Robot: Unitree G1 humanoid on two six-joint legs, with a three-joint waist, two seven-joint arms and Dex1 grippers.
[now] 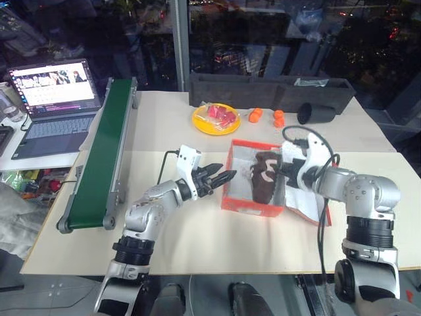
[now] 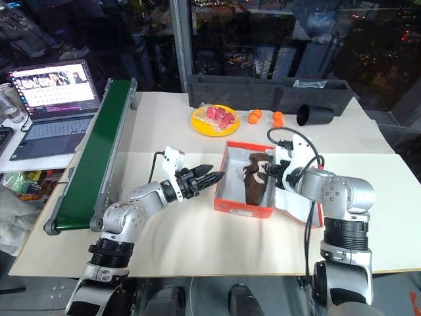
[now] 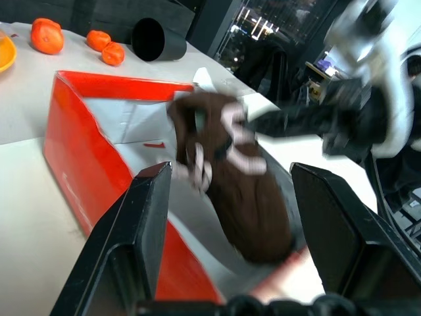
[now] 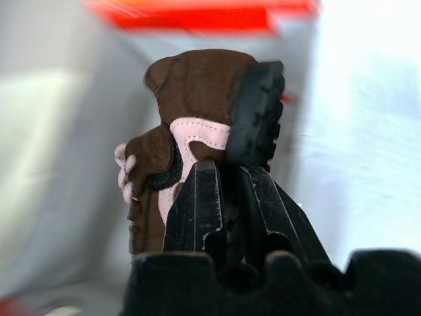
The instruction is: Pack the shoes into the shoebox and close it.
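We are holding our left gripper (image 1: 220, 176) just left of the shoebox (image 1: 252, 205), above the bare table (image 1: 197, 243), its two black fingers spread apart with nothing between them. It is pointing toward the box's left wall, and we judge it is waiting there to steady the box or to help with the lid, since its part in the loading looks done.

The shoebox is sitting open in the middle of the table, red-orange outside and white inside, with its hinged lid (image 1: 309, 209) lying flat on the right, which is leaving the top free for loading from above.

Our right gripper (image 1: 283, 172) is reaching in over the right side of the box, and its fingers (image 4: 197, 210) are pinched shut on the sole edge of a dark brown shoe (image 1: 265, 176). The shoe is sitting inside the box, tilted up, not lying flat, so we judge that we are keeping hold in order to lower it onto the white floor. From these views we are not managing to tell whether a second shoe is lying beneath it.

Farther off, a yellow plate (image 1: 215, 120) with red pieces, four small orange fruits (image 1: 278, 118) and a black cup (image 1: 316, 113) on its side are lying well clear of the box. Behind them a long dark grey tray (image 1: 270, 92) is running along the far edge. A green conveyor (image 1: 102, 148) is lining the left side, with a laptop (image 1: 54, 105) beyond it.
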